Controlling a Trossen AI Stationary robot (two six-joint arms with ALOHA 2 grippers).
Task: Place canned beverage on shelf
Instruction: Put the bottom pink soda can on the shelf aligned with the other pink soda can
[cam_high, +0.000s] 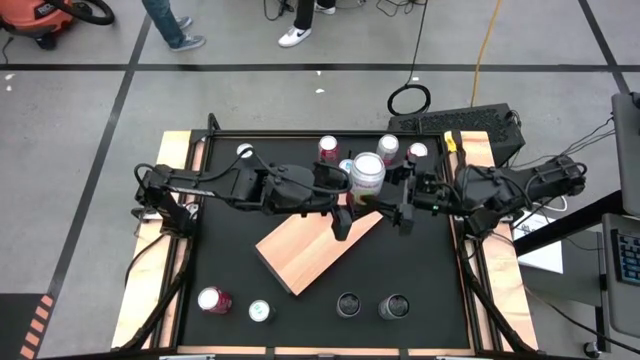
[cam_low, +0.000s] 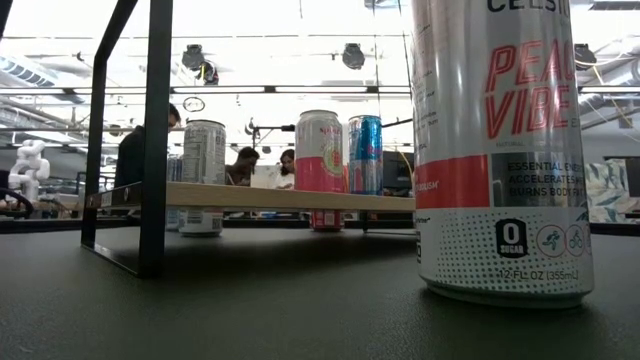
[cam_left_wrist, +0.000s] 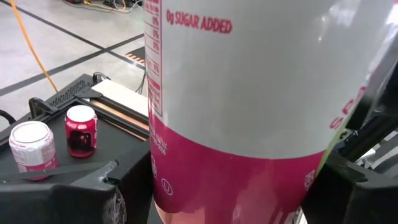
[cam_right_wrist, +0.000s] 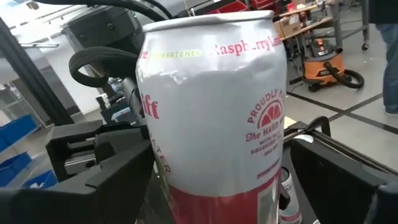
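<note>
Can (cam_high: 367, 177) stands upright between both end effectors, the left end effector (cam_high: 345, 205) and right end effector (cam_high: 400, 203) each clamped on it, above the shelf's (cam_high: 300, 255) far right end on the bench (cam_high: 420, 270)

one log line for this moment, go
object: white-and-pink drink can | position: above wooden shelf board's corner | left gripper: beside can | right gripper: beside can

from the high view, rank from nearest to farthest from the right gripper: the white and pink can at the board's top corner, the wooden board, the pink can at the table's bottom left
1. white and pink can, right beside the right gripper.
2. wooden board, centre of table, lower left of it.
3. pink can, far bottom-left corner.
</note>
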